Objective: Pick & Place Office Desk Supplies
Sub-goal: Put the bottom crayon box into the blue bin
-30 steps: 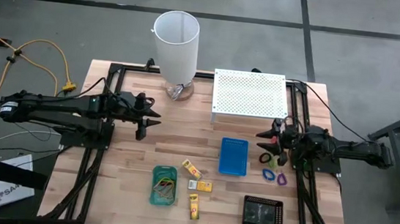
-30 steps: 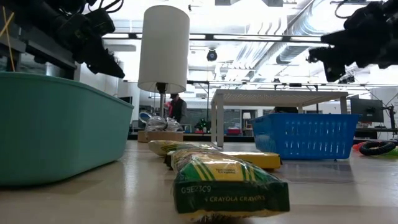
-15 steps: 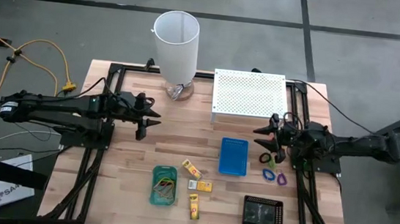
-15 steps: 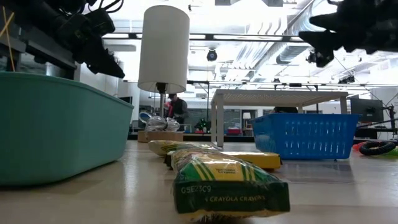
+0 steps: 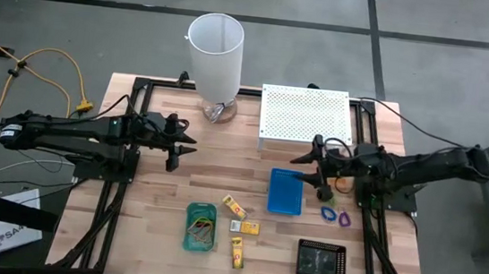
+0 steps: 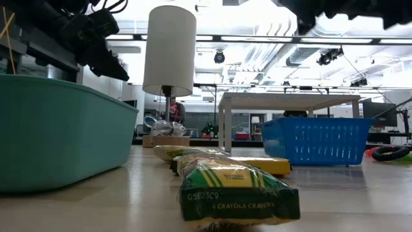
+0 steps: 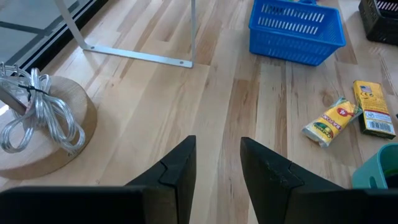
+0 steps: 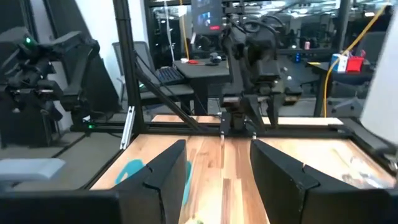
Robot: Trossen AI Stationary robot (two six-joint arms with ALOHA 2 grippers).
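My right gripper (image 5: 307, 172) hangs above the table at the near edge of the blue basket (image 5: 286, 192), its fingers (image 8: 168, 171) spread apart with nothing between them. Just in front of it on my right side lie the clips: a black ring and a green piece mostly hidden under my wrist, then a blue clip (image 5: 328, 213) and a purple clip (image 5: 345, 219) on the bare wood. The black tray (image 5: 320, 259) sits farther off, past those clips.

My left gripper (image 5: 184, 143) waits well apart across the table, fingers (image 7: 177, 168) parted and empty, with the base of the tall white cylinder (image 5: 215, 58) close beside it.

Between my two grippers, toward the front of the table, are the yellow crayon packets (image 5: 234, 207): three of them, one resting next to the green tray (image 5: 201, 227), which holds red, yellow and green rubber bands (image 5: 202, 231). The white perforated shelf (image 5: 305, 114) stands just behind my right gripper.
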